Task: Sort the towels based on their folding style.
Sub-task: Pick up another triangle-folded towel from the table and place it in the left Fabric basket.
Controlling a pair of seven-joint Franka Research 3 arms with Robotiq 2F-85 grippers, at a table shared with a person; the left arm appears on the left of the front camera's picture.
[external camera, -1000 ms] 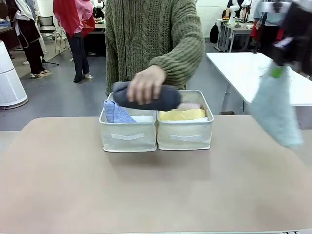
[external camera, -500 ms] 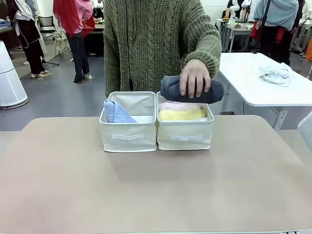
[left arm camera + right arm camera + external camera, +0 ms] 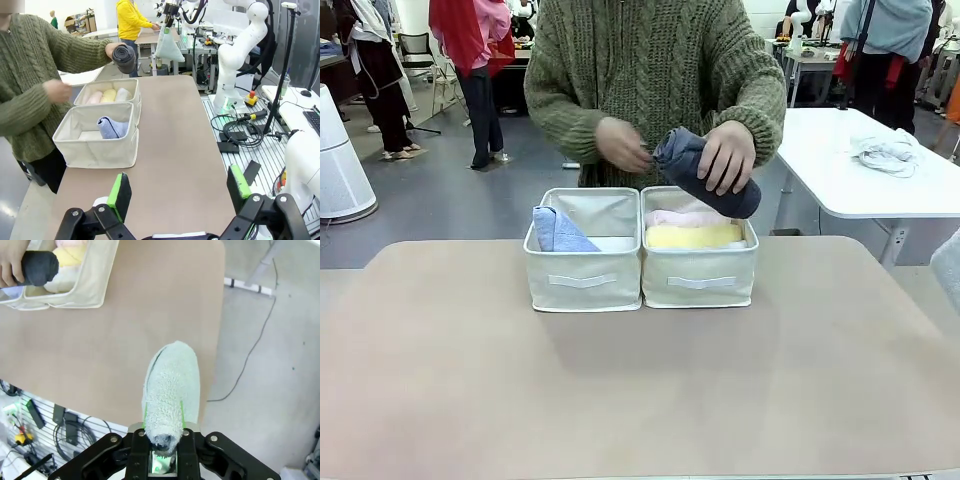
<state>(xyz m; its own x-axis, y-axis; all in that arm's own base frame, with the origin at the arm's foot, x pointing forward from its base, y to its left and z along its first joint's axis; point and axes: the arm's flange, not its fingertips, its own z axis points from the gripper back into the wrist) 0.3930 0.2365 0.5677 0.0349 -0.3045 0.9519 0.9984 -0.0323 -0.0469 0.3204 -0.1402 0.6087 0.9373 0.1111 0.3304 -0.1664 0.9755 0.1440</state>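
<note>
Dark grey towel (image 3: 692,172): a tight terry roll, tilted, held in the air over the back of the right bin (image 3: 700,280).
Person's hands: one hand (image 3: 727,156) wraps round the middle of the roll. The other hand (image 3: 620,145) is at its upper end, blurred, and I cannot tell if it touches.
Right bin: a square beige fabric box holding rolls laid side by side: a pink towel (image 3: 685,217), a yellow towel (image 3: 694,236) and a white towel (image 3: 123,93).
Left bin (image 3: 582,282): the same make, touching the right bin. It holds a grey-blue towel (image 3: 559,230) folded to a point and leaning in the left corner, with the bare bottom of the bin beside it.
Light blue towel (image 3: 171,390): a fuzzy cone fold, narrow end in the right gripper (image 3: 164,439), hanging clear of the surface (image 3: 640,400) past its right edge.
Right gripper: the jaws are clamped on the tip of the light blue towel.
Left gripper (image 3: 179,190): the jaws are wide apart with nothing between them, high over the surface and well apart from the bins.
</note>
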